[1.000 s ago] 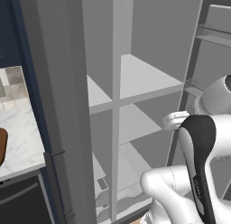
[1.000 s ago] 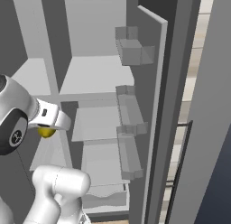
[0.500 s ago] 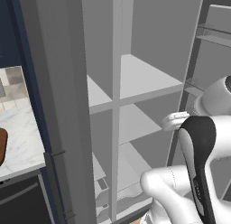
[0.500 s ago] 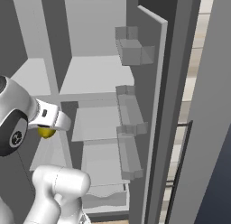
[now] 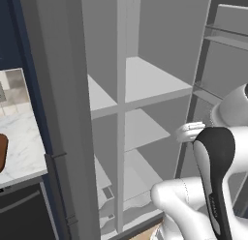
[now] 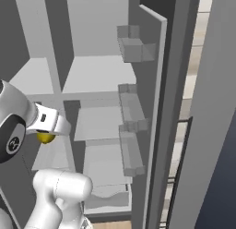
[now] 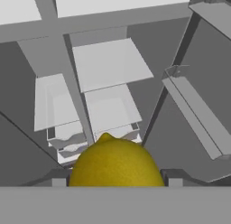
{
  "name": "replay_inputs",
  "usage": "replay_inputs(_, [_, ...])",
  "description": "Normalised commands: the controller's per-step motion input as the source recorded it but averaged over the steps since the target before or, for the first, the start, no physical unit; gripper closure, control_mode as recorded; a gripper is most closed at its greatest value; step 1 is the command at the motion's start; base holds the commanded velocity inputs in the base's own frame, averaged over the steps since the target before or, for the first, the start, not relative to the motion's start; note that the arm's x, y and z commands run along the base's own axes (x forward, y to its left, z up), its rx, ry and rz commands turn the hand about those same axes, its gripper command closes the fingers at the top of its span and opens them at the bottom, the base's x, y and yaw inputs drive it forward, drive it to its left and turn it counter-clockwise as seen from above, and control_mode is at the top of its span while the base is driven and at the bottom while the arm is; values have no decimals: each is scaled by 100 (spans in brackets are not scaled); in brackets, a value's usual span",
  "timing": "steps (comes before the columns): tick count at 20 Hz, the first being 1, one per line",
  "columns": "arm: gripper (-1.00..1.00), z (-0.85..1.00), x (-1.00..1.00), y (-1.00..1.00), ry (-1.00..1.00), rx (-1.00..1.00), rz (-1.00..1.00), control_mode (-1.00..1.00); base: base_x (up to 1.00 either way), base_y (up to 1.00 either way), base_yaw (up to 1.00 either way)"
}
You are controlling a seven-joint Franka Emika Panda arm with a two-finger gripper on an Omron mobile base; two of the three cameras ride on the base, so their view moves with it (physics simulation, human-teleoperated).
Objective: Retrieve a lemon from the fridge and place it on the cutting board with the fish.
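The claw is clamped on the yellow lemon, which sits right between its two fingers, up in the air in front of the open fridge and its grey shelves.

The lemon is round and bright yellow with a little bump on top. It sits up in the air in front of the fridge. The fridge is tall and grey, its doors are open, and its pale shelves are bare.
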Motion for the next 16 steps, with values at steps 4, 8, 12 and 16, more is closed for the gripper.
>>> replay_inputs(4, [100,0,0,0,0,0,0,100,-64,-12,0])
replay_inputs(8, [100,0,0,0,0,0,0,100,-75,-2,0])
replay_inputs(12, [100,0,0,0,0,0,0,100,-82,0,5])
replay_inputs(16, [100,0,0,0,0,0,0,100,-82,0,12])
